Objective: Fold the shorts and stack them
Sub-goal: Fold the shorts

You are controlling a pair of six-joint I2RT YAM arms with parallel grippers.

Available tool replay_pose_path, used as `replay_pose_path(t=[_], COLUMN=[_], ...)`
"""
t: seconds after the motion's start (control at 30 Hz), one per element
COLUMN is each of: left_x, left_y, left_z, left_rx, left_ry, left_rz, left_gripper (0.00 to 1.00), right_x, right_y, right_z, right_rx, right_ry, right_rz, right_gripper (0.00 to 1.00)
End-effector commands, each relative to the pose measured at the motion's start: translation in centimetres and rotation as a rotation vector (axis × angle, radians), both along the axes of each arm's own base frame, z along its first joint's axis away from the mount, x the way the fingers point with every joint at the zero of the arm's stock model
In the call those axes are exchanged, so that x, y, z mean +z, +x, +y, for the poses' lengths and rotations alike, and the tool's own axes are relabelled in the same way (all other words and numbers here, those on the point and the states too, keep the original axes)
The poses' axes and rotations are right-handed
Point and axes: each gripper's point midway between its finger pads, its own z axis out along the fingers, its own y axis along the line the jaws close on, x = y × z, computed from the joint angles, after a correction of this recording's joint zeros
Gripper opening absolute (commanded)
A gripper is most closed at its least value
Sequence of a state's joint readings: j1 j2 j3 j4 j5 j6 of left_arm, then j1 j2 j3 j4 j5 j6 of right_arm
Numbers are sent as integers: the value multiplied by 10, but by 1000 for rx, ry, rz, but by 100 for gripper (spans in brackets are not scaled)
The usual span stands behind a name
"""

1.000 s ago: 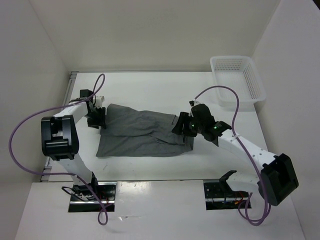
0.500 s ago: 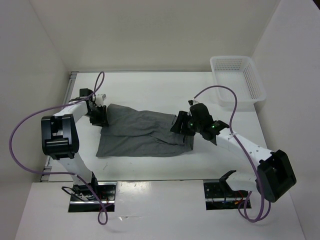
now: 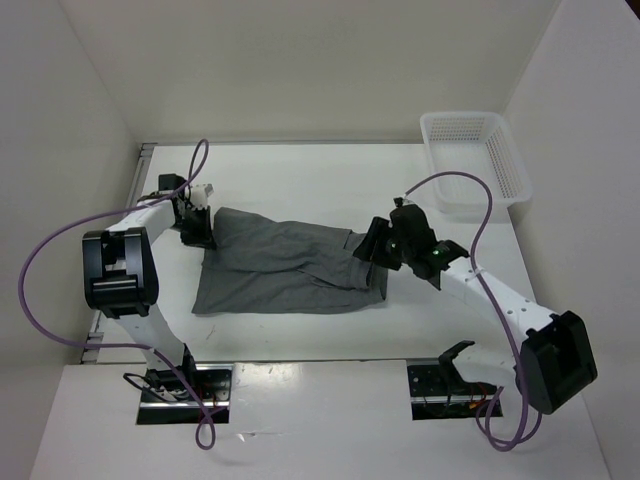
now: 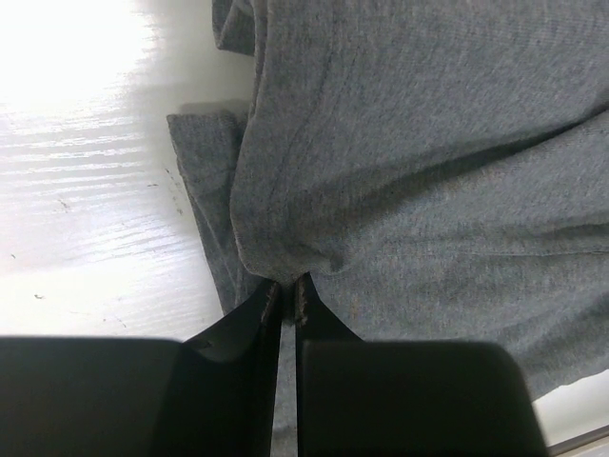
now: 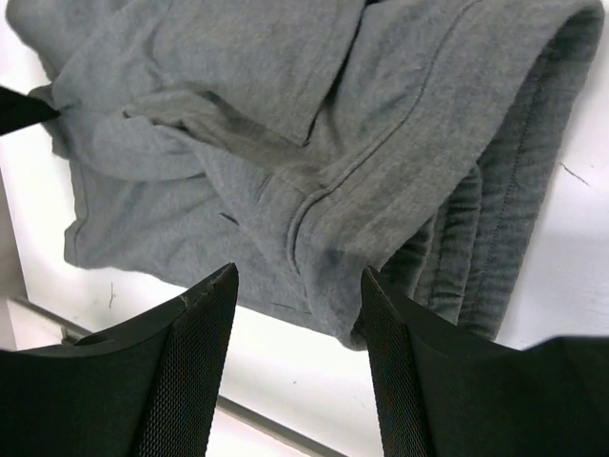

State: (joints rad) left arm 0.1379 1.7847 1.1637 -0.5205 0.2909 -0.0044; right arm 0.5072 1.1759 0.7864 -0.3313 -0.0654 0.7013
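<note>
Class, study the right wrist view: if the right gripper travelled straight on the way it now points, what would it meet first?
The shorts: the right gripper points, jaws open, at their bunched grey fabric just ahead, though depth is unclear.

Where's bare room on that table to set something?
Free: the strip between the shorts and back wall, and the strip by the arm bases. Crowded: the middle, around left claw and right claw; the basket takes a far corner.
</note>
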Motion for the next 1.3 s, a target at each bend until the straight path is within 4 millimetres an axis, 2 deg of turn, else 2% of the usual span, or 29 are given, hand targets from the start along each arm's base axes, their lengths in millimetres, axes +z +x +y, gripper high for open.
replay_pose_path(t=[0.0, 0.03, 0.17, 0.27, 0.3, 0.4, 0.47, 0.5, 0.67, 0.7, 0.77, 0.8, 0.87, 0.9, 0.97, 1.0, 1.13, 1.27], left_x=[19, 19, 36, 36, 36, 35, 38, 41, 45, 45, 45, 45, 47, 47, 46, 46, 49, 49], left_y=[11, 9, 9, 7, 7, 5, 2, 6, 9, 9, 9, 9, 11, 11, 9, 9, 10, 10], left_z=[-2, -3, -4, -6, -6, -7, -7, -6, -6, -6, -6, -6, -4, -4, -4, -4, -4, -4], left_rx=[-13, -13, -18, -21, -21, -21, -21, -21, -22, -22, -22, -22, -17, -17, -17, -17, -17, -17], left_ry=[-7, -8, -12, -22, -22, -23, -24, -22, -20, -20, -20, -20, -9, -9, -11, -11, -9, -9], left_rz=[-58, -46, -88, -81, -81, -72, -70, -81, -91, -91, -91, -91, -99, -99, -90, -90, -99, -99], left_gripper=[1, 1, 0, 0, 0, 0, 0, 0, 0, 0, 0, 0, 0, 0, 0, 0, 0, 0], right_x=[-6, -9, -2, 0, -11, -22, -14, -4, 14, 8, 8, 7, -14, -9, -17, -10, -9, 4], right_y=[3, 0, 16, 26, 26, 16, 8, 3, -13, -17, -19, -14, -13, -5, 0, 7, 23, 59], right_z=[-4, -3, 4, 9, 6, -2, -6, -8, -18, -18, -9, -5, -5, -1, 2, 7, 12, 4], right_rx=[-61, -51, -62, -62, -79, -85, -85, -93, -151, -149, -120, -112, -118, -117, -112, -103, -110, -148], right_ry=[1, 5, 50, 51, 35, -4, -5, 18, 86, 97, 144, 153, 117, 123, 99, 114, 130, 119], right_rz=[37, 50, 4, 3, 47, 136, 137, 114, 68, 76, 77, 74, 135, 124, 150, 139, 111, 9], right_gripper=[60, 63, 65, 65, 65, 65, 65, 65, 63, 63, 63, 63, 63, 62, 61, 61, 61, 55])
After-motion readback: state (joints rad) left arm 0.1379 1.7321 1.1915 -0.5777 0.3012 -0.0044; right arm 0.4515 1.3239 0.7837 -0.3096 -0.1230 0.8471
